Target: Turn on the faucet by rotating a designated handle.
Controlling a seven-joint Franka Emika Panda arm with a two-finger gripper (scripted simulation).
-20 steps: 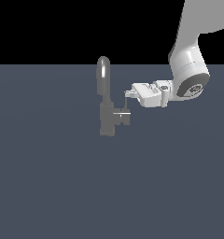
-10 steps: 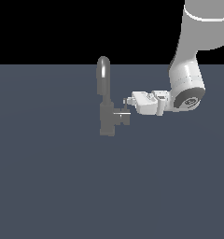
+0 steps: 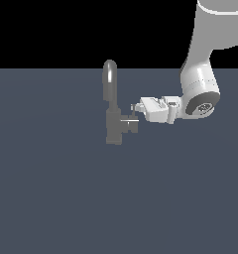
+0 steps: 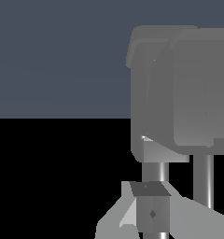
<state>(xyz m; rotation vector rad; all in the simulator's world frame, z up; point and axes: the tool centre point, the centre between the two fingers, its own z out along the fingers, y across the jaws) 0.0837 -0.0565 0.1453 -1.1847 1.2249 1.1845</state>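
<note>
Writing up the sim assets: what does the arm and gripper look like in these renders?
The arm is glossy white with rounded, tube-like links and a dark circular cap with small pale marks at the wrist joint. The gripper is a blocky white hand with light grey fingers. No cables show.

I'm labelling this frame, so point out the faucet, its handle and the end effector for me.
faucet (image 3: 110, 82), exterior view, on the arched spout.
handle (image 3: 130, 125), exterior view, on the dark side stub.
end effector (image 3: 134, 107), exterior view, at the fingertips just above the handle.
</note>
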